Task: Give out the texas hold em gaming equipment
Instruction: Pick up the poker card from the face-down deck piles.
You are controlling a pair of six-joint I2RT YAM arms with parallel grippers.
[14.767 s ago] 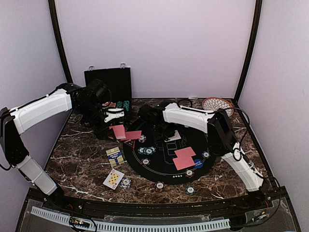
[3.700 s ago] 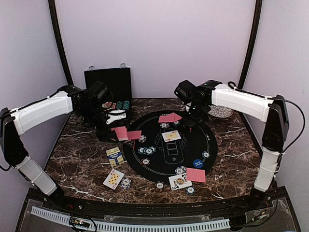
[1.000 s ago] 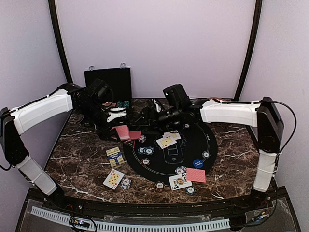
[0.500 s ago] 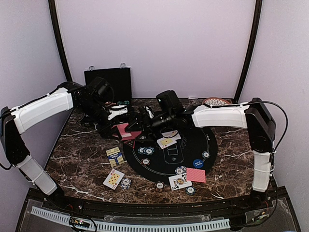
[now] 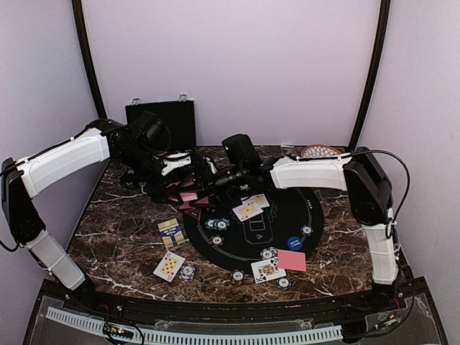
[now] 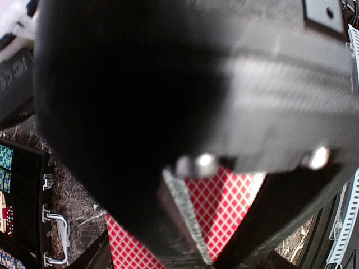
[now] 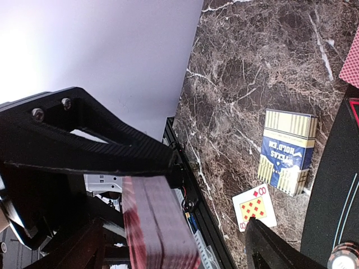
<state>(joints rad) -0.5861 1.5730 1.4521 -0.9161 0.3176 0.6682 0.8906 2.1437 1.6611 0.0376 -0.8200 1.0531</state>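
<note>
Both arms wear white shells over the long links, with black joints and black wrist blocks. The left arm (image 5: 65, 162) runs along the left edge of the top view and the right arm (image 5: 316, 172) sits centre right. A thin black cable (image 5: 408, 188) loops beside the right elbow. In the left wrist view, the left hand (image 6: 216, 255) has a black housing with two bright screws (image 6: 205, 164), seemingly steel.

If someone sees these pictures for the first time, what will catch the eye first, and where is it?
First, the two arms meeting over the back left of the dark marble table: the left gripper is shut on a thick deck of red-backed playing cards, and the open right gripper is right next to it. Next, the round black felt mat in the middle, scattered with face-up cards and striped poker chips.
</note>
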